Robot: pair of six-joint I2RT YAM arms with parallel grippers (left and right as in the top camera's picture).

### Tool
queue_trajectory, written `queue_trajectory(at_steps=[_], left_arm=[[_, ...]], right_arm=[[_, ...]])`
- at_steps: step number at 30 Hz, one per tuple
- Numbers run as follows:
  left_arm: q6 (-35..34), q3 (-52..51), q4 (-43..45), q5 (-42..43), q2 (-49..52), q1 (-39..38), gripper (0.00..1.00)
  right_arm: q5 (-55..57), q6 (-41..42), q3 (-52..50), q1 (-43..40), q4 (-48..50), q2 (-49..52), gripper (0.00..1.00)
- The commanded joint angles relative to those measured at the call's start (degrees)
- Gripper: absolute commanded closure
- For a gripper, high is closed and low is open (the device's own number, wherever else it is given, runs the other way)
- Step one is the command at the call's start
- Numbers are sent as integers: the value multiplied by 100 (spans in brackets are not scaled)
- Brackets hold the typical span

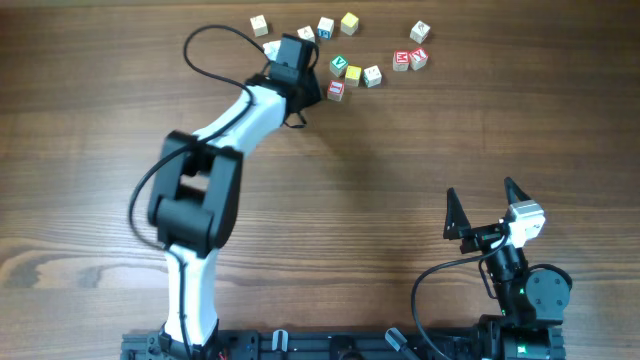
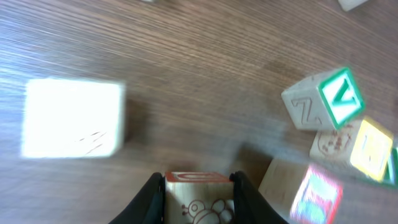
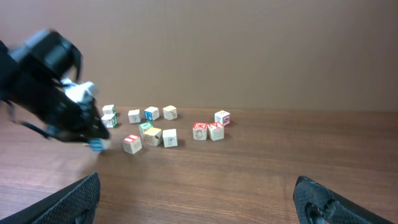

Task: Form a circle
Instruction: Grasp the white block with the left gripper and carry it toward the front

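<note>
Small wooden letter cubes lie scattered at the table's far side, and no closed circle of cubes shows. My left gripper [image 2: 198, 179] is shut on a pale cube [image 2: 199, 200] with a red top face and a bug drawing. In the overhead view the left gripper [image 1: 308, 93] sits just left of the red-faced cube [image 1: 336, 89]. The green-faced V cube [image 2: 328, 99] and a yellow cube [image 2: 368, 149] lie ahead to the right, and a blurred white cube [image 2: 71, 118] ahead to the left. My right gripper [image 1: 482, 195] is open and empty near the front right.
Further cubes lie right of the cluster: a pale one [image 1: 372, 75], a red-lettered pair [image 1: 410, 59] and one [image 1: 420, 33] behind them. Others [image 1: 325, 27] sit along the far edge. The left arm's black cable [image 1: 205, 45] loops over the table.
</note>
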Motion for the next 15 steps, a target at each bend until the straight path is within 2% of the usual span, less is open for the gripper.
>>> queue_trajectory(at_steps=[1, 6, 9, 12, 15], left_arm=[[546, 2, -990, -221, -1513, 63, 82], [476, 0, -2896, -221, -3069, -33, 91], [256, 0, -3696, -223, -3464, -127, 91], [177, -103, -4109, -225, -3449, -251, 92], [125, -664, -3803, -225, -3434, -337, 91]], right_arm=[[96, -13, -4, 39, 31, -35, 0], [96, -13, -4, 39, 33, -35, 1], [96, -13, -4, 39, 31, -35, 0], [96, -11, -4, 39, 31, -35, 0], [96, -13, -4, 39, 31, -35, 0]])
